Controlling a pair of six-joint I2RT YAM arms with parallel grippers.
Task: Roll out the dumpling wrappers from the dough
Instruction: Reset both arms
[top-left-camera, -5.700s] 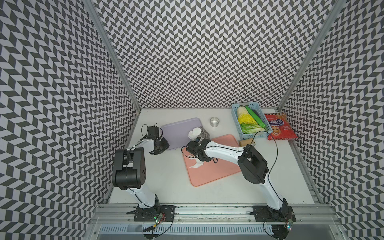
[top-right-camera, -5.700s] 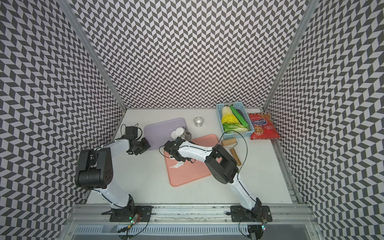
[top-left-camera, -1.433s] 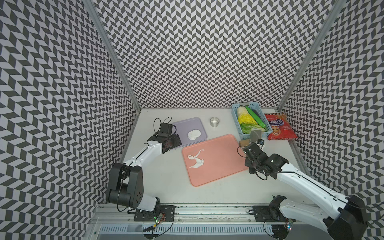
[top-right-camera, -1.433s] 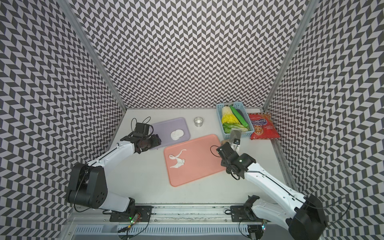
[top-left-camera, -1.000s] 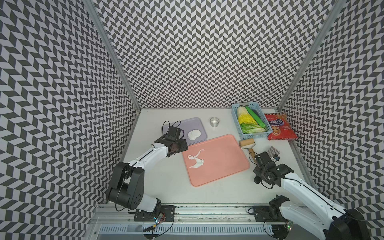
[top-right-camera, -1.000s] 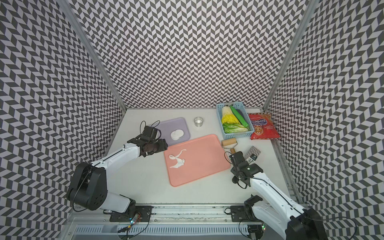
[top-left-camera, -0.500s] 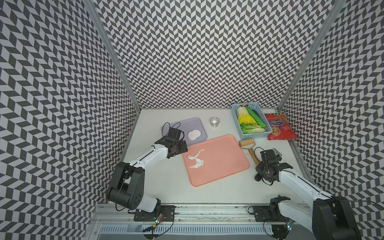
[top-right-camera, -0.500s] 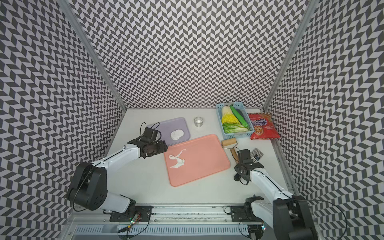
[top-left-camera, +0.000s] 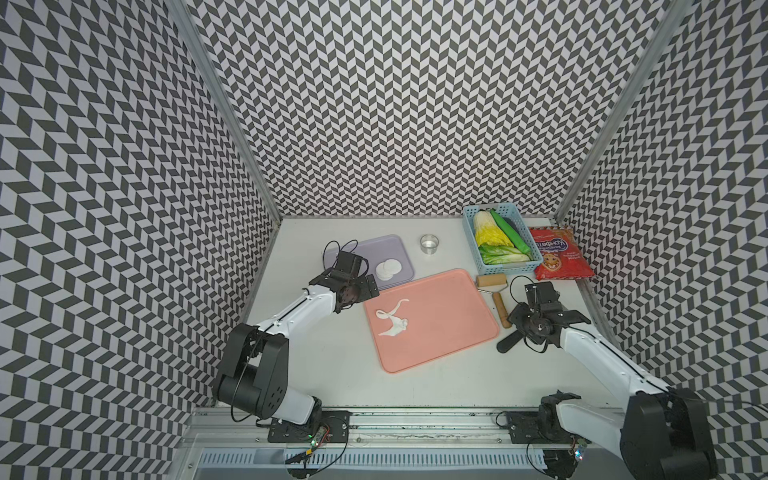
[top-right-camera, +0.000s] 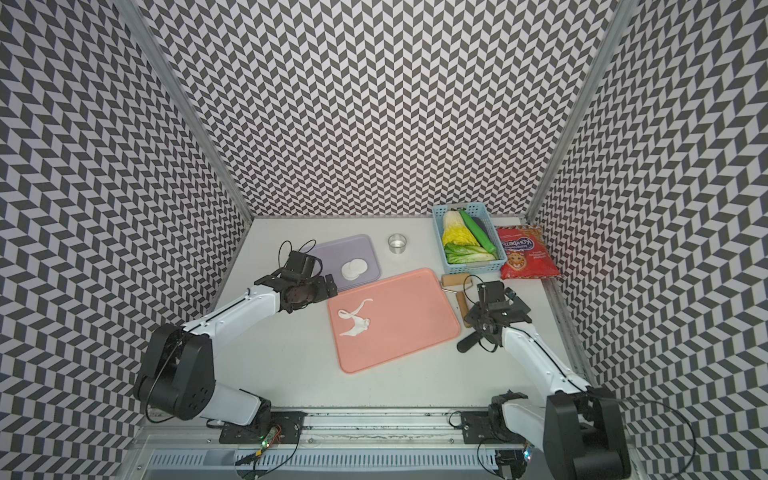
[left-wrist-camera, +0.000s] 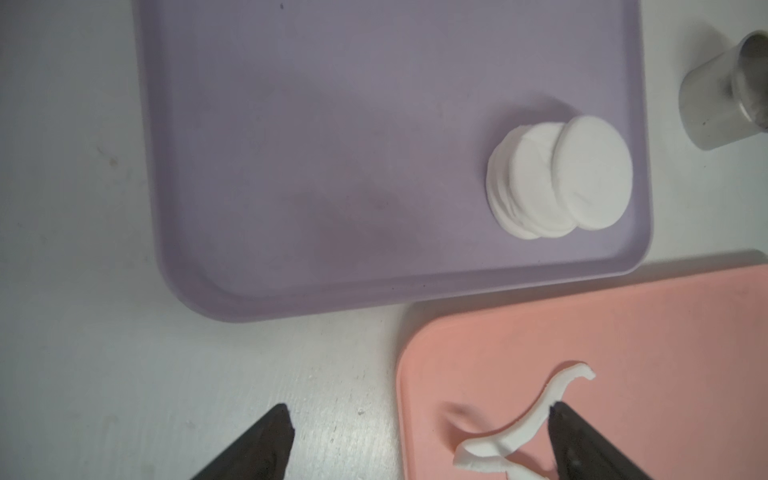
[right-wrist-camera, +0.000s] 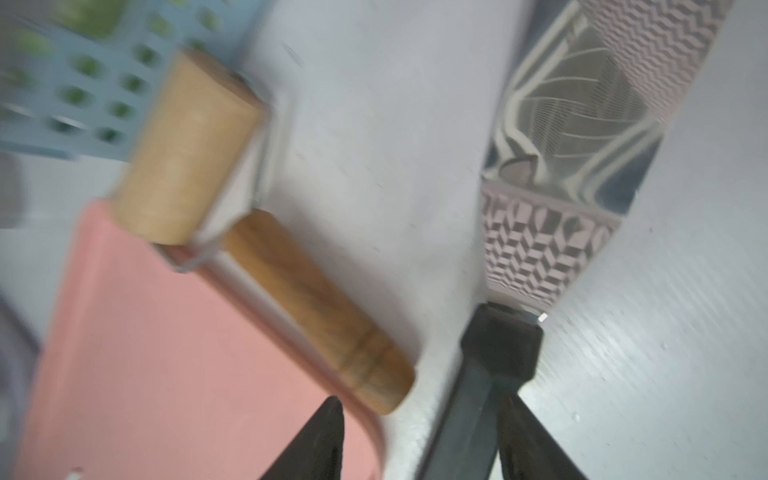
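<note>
toward the far left corner of the flat white table (top-left-camera: 332, 353) sits a rectangular lilac plastic tray (top-left-camera: 374, 249). the dumpling wrappers (top-left-camera: 388, 268), a short stack of thin round white discs, lie in its near right corner, with the top disc slid off toward the right rim.

at the middle of the table lies a larger salmon-pink rectangular tray (top-left-camera: 449, 316), turned a little askew. the dough (top-right-camera: 359, 324), now ragged white strips, lies on its left half, near the left rim. the left gripper (left-wrist-camera: 419, 411) hangs over this tray's far left corner, released and holding nothing. its black fingertips (left-wrist-camera: 270, 436) stand wide apart, one over bare table, the other over the tray right by a dough strip. whether that one touches the strip cannot be told.

a short steel ring cutter (top-left-camera: 429, 244) stands near the far edge, between the lilac tray and a pale blue slotted plastic basket (top-left-camera: 511, 266) of green and yellow vegetables in the far right corner. a red printed snack bag (top-left-camera: 559, 253) lies just beside the basket, at the right edge. a wooden roller (top-left-camera: 491, 280) with a wooden handle lies along the pink tray's right rim, its drum near the basket.

the right gripper (right-wrist-camera: 424, 401) is near the right edge, just beside the roller's handle end. its jaws stand apart around the black handle of a metal-bladed scraper (right-wrist-camera: 536, 232) lying on the table, with clear space on one side, so nothing is clamped.
</note>
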